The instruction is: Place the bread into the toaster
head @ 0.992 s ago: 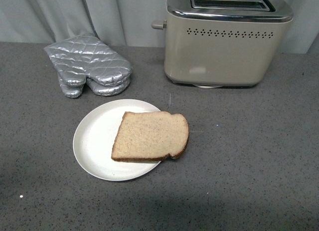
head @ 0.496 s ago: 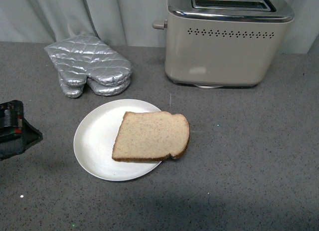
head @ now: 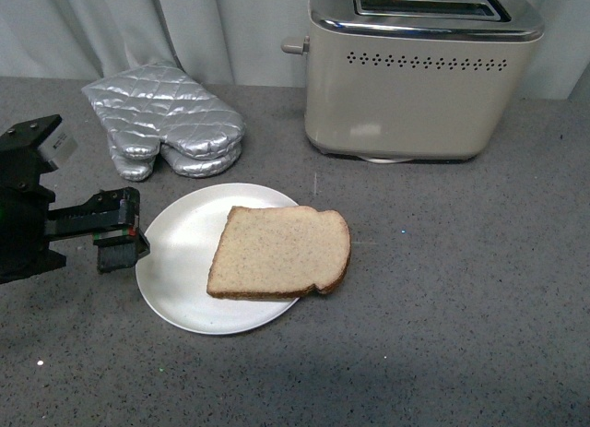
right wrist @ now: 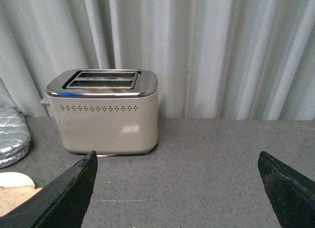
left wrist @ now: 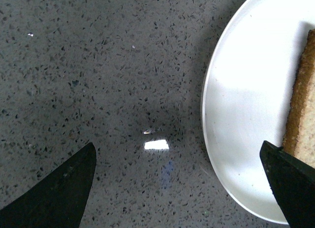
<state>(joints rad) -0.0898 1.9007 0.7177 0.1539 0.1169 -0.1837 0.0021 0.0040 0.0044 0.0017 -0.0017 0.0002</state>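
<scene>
The bread (head: 281, 252) lies flat on a white plate (head: 180, 252), its right end hanging over the rim. The beige toaster (head: 419, 86) stands behind and to the right, with both slots empty on its chrome top. My left gripper (head: 124, 229) is open and empty, low at the plate's left rim. In the left wrist view it (left wrist: 177, 154) spans bare counter and the plate's edge (left wrist: 246, 105), with the bread's crust (left wrist: 305, 105) by one finger. My right gripper (right wrist: 177, 159) is open and empty, facing the toaster (right wrist: 106, 114) from a distance; it is out of the front view.
Two silver quilted oven mitts (head: 166, 123) lie at the back left, behind the plate. The counter (head: 461, 289) is grey speckled stone. A pale curtain (right wrist: 221, 50) hangs behind the toaster. The toaster's lever knob (head: 293, 47) sticks out on its left side.
My left arm has come into the front view from the left edge and moved right, up to the plate's left rim. Bread, plate and toaster have not moved.
</scene>
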